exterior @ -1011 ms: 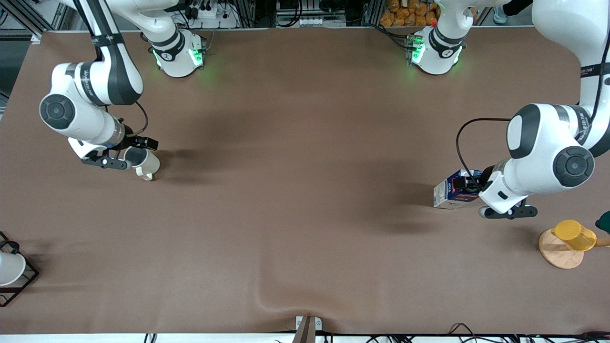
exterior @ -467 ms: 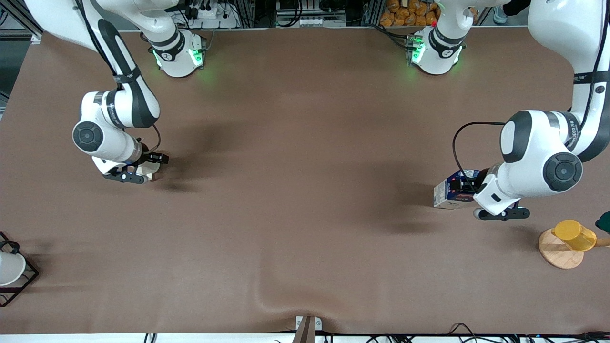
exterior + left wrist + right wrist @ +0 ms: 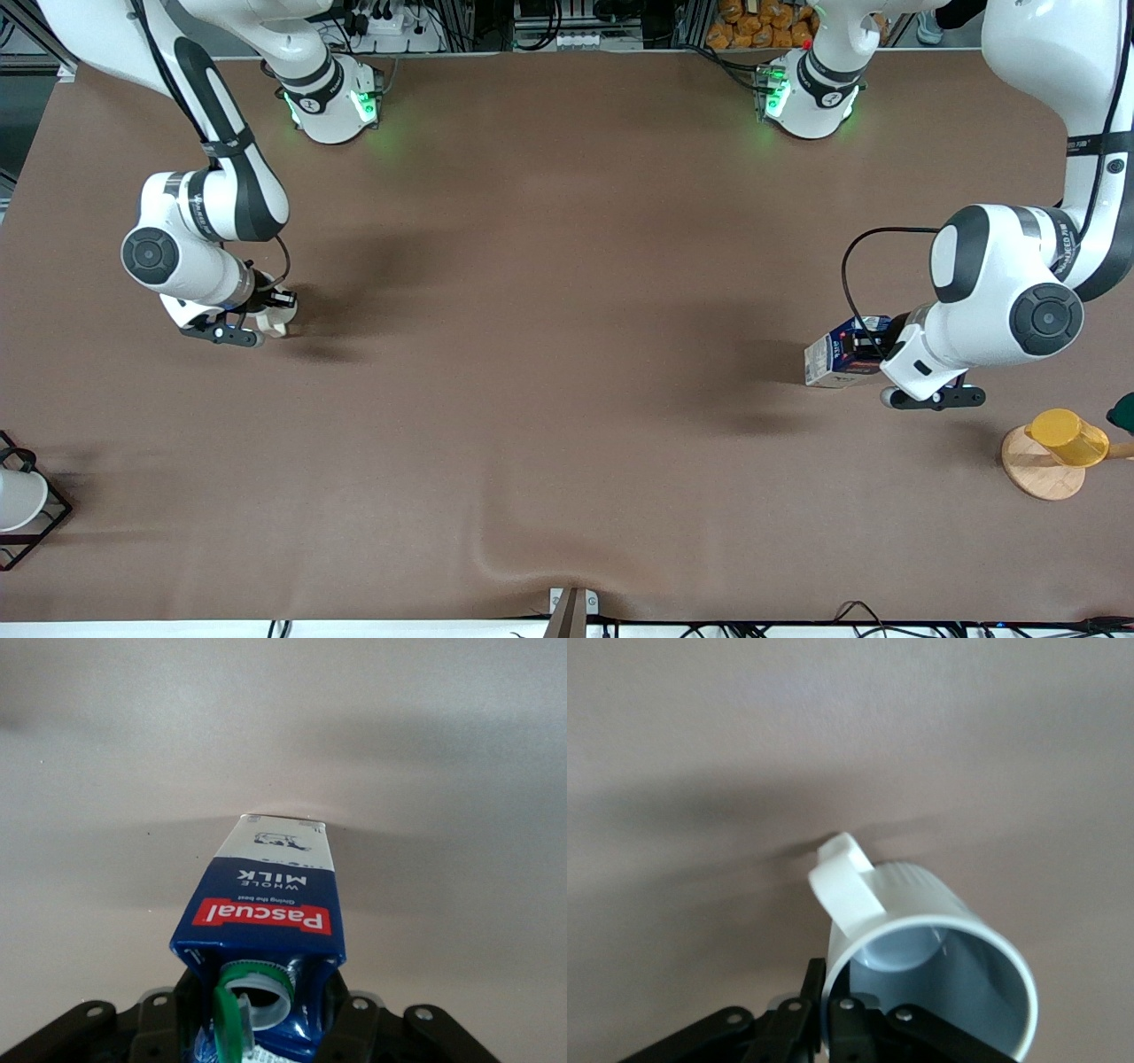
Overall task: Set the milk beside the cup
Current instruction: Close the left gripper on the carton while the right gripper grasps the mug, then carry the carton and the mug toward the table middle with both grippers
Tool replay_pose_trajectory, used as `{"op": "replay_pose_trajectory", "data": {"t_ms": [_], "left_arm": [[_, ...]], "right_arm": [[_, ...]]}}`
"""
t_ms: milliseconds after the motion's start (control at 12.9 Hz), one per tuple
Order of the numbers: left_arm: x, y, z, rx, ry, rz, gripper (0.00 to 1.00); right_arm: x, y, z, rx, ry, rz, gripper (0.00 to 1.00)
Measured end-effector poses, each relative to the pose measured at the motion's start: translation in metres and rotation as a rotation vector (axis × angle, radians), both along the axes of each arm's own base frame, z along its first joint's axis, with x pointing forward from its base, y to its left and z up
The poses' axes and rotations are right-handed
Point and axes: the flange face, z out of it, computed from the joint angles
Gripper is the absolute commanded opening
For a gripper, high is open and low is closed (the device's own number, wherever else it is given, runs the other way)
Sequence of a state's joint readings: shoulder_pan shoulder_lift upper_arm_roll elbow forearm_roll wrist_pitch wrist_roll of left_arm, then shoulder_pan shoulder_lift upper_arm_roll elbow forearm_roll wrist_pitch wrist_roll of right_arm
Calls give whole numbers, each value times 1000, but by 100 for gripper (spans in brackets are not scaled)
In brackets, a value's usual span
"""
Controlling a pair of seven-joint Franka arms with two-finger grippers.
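left gripper [image 3: 873, 350] pinching milk [image 3: 833, 359] at its capped top, on table toward left arm's end | carton likely light, walls crushable: gripping gently | right gripper [image 3: 266, 312] pinching cup [image 3: 921, 948] rim, toward right arm's end; ceramic, fragile

1. This is looking like a robotics lab; two white arms are standing bolted to one table [image 3: 567, 266], their bases [image 3: 332, 106] glowing green.
2. A plain brown mat is covering the whole tabletop (it is wrinkling at the edge nearest the front camera).
3. Metal framing, power strips [image 3: 567, 40] and loose cables are running along the edge where the bases stand; more cables [image 3: 850, 611] are trailing at the edge nearest the front camera.
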State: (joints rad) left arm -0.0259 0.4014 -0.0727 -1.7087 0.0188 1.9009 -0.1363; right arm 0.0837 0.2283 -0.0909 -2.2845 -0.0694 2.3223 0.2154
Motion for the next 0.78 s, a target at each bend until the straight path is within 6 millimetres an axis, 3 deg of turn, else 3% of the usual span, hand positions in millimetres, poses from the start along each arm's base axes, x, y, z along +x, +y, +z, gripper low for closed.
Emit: {"op": "replay_pose_trajectory", "data": {"t_ms": [156,389,544,778], "left_arm": [[0,-3,1,-1,-1,-5,38],[0,-21,11,-7,-13,-32,40],[-5,-49,26,-10,-3,-57,39],[-20,-114,55,-8,8,-56,39]], "right_arm": [[13,16,21,2,-52,32,0],[34,59,75,2,-89,74,0],[40,102,98,12,-104,108,0],[31,179,106,57,-121,76,0]]}}
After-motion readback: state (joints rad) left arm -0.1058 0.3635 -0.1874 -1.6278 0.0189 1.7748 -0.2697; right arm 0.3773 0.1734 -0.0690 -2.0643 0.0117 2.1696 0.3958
